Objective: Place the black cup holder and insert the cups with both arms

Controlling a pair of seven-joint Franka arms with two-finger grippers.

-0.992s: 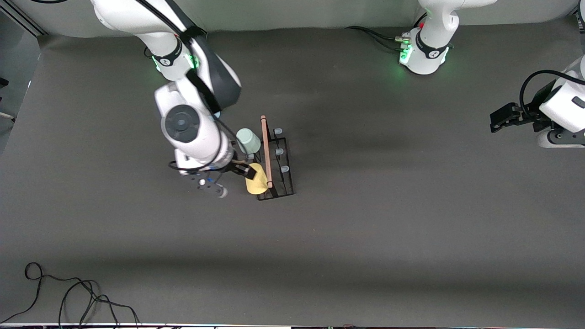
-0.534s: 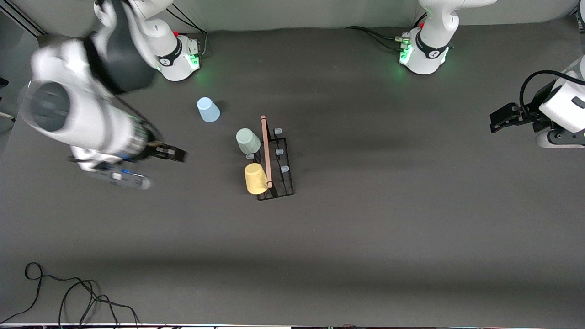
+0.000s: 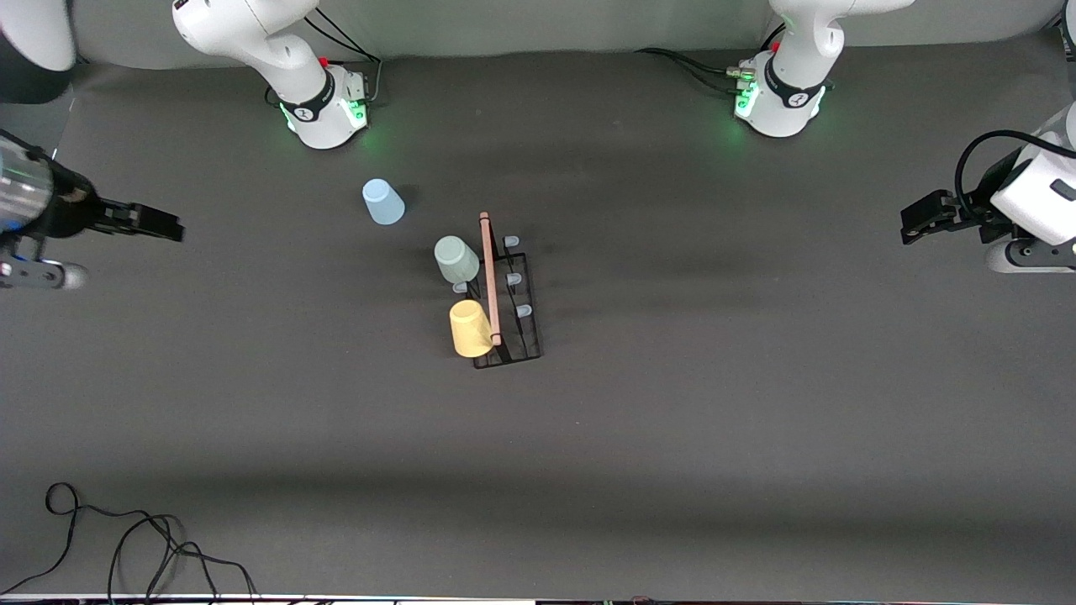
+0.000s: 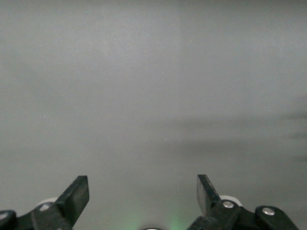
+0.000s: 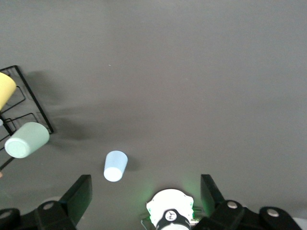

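Over the table's edge at my right arm's end, my right gripper (image 3: 164, 225) hangs wide open and empty; my left gripper (image 3: 920, 218) waits likewise at its end. The black cup holder (image 3: 508, 302) stands mid-table with the green cup (image 3: 456, 258) and yellow cup (image 3: 471, 328) pegged. The blue cup (image 3: 382, 202) stands upside down on the table between the holder and my right arm's base, so I should straddle its sides squarely and close gently.

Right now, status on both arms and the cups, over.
Right gripper and left gripper: jaws open, empty, at the table's ends. Yellow cup and green cup on the black cup holder; blue cup loose on table. Nothing blocking.
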